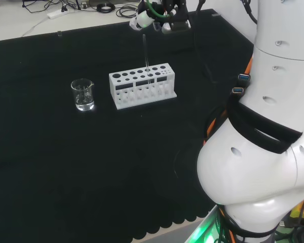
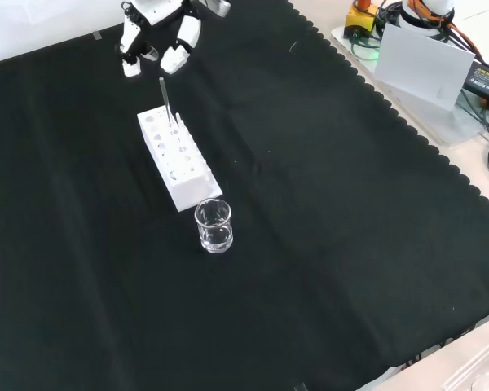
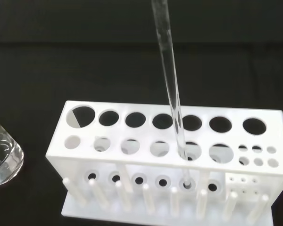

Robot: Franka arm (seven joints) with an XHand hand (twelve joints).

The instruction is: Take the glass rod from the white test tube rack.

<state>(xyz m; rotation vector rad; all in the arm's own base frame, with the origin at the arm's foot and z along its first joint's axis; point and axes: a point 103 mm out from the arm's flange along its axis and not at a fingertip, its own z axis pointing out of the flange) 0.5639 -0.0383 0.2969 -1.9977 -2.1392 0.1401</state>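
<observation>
I see a black cloth [image 2: 326,244] covering the bench. A white rack [image 1: 143,86] stands on it, an oblong block with rows of round holes in its top.

In the head view the rack sits in the middle of the cloth, toward the far side. A clear beaker [image 1: 83,94] stands to its left, near it but apart. In the front view the beaker [image 2: 213,226] stands just nearer than the rack's [image 2: 178,158] near end. It seems to hold a little clear liquid.

A thin glass rod [image 1: 146,55] stands almost upright in the rack. In the wrist view the rod [image 3: 170,84] goes down through a hole in the rack's [image 3: 165,160] near row, to the right of the middle. Its lower end rests in the base below. A part of the beaker [image 3: 2,157] shows there at one edge.

The hand [image 1: 151,17] hangs above the rack's far side in the head view, at the far edge of the cloth. In the front view the hand [image 2: 159,32] sits at the far left, above the rod's [image 2: 166,102] top end. Its fingers [image 2: 178,57] point down, a little bent and spread apart. They hold nothing. The rod's top lies just below the fingertips, and I cannot tell whether any of them touches it.

The arm's big white links [image 1: 266,121] take up the right of the head view.
</observation>
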